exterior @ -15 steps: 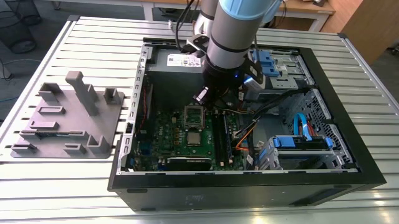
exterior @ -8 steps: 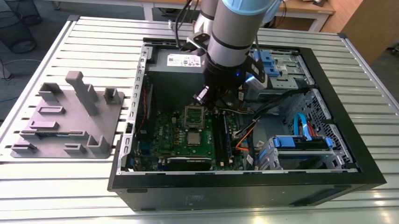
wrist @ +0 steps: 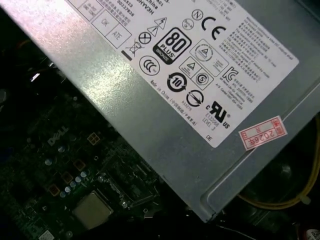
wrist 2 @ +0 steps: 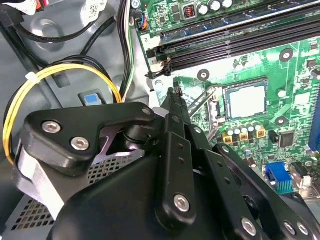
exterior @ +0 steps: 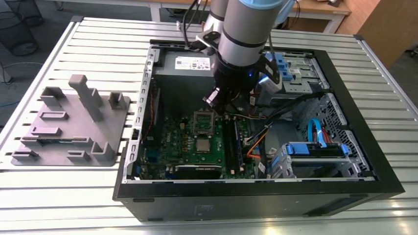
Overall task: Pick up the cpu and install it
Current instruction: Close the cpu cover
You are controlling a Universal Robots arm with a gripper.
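The cpu [exterior: 203, 145] is a small silver-grey square lying flat in its socket on the green motherboard [exterior: 179, 142] inside the open computer case. It also appears in both wrist views as the cpu [wrist 2: 245, 100] and the cpu [wrist: 92, 209]. The hollow silver socket frame [exterior: 203, 119] stands hinged open just behind it, with its edge [wrist 2: 210, 102] raised beside the chip. My gripper [exterior: 217, 104] hangs above the board, over the open frame and apart from the cpu. Its black fingers meet at the tip of the gripper [wrist 2: 172, 93] with nothing between them.
A grey power supply [exterior: 186, 63] with a label [wrist: 200, 75] lies close behind the gripper. Black memory slots [wrist 2: 240, 42] run beside the socket, and yellow and black cables [wrist 2: 65, 75] loop nearby. Drive cages [exterior: 313, 152] fill the case's right side. A grey fixture block [exterior: 72, 122] sits outside.
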